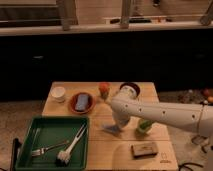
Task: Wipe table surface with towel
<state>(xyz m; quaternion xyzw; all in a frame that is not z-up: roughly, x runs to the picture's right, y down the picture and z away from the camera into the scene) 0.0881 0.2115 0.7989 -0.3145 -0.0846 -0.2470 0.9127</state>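
Looking at your counter (110,152) first: it's the pale plank top filling the lower middle of the view, and nothing on the wood shows which parts have been wiped. Your white arm (165,114) reaches in from the right across the middle of it. The green tray (50,118) sits at the front left corner with a fork (49,148) and a brush (70,145) in it, apart from the action. Behind it is the red plate (72,106) with a darker blue piece (82,101) on it, and a brown block (144,149) lies near the front right.

The towel (109,129) is a small pale blue-grey patch lying on the wood around the middle, just right of the tray. Your end effector (119,125) is down at its right edge, touching it as far as I can see. I can't tell if it's gripping the cloth or just pressing on it.

My guess on progress: you're holding still, not wiping, and how much is covered I can't say. The bare strip at the front middle looks like ground left, with the block and the small green thing (144,126) beside the arm to steer around.
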